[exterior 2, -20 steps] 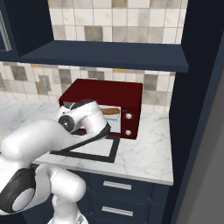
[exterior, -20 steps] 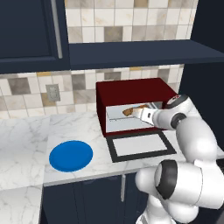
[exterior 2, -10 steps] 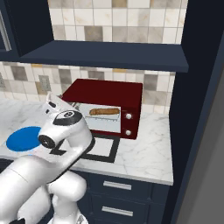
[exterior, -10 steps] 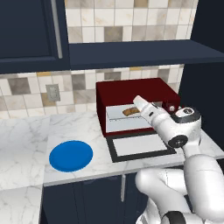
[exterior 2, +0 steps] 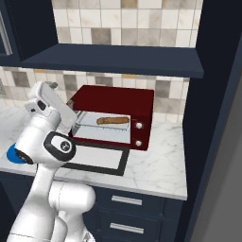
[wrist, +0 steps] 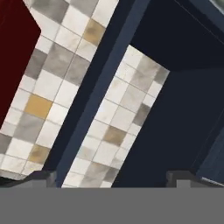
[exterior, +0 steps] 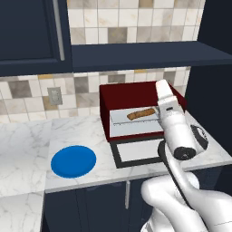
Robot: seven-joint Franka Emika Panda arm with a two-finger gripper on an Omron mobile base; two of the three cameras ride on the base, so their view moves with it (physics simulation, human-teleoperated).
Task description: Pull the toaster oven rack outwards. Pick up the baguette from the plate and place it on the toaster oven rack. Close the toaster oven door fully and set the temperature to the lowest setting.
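Observation:
The dark red toaster oven (exterior: 136, 93) stands on the counter with its door (exterior: 136, 152) folded down flat in front of it. The light-grey rack (exterior: 136, 120) is inside the oven, and the brown baguette (exterior: 141, 114) lies on it. To the left, the blue plate (exterior: 73, 161) sits bare. My gripper (exterior: 161, 85) is raised in front of the oven's right side and points up at the tiled wall. It is open and holds nothing, its fingertips (wrist: 41, 177) wide apart. From the right, the baguette (exterior 2: 113, 120), the rack (exterior 2: 101, 131) and the gripper (exterior 2: 48, 87) show too.
Two pale knobs (exterior 2: 138, 126) sit on the oven's right panel. A dark shelf (exterior: 145, 54) hangs just above the oven, and a tall dark cabinet (exterior: 213, 81) closes the counter's right end. Bare marble counter (exterior: 27, 140) stretches to the left.
My arm has drawn back from the rack and swung upward, so the hand now points at the wall. The baguette stays on the rack. The jaws have stayed open.

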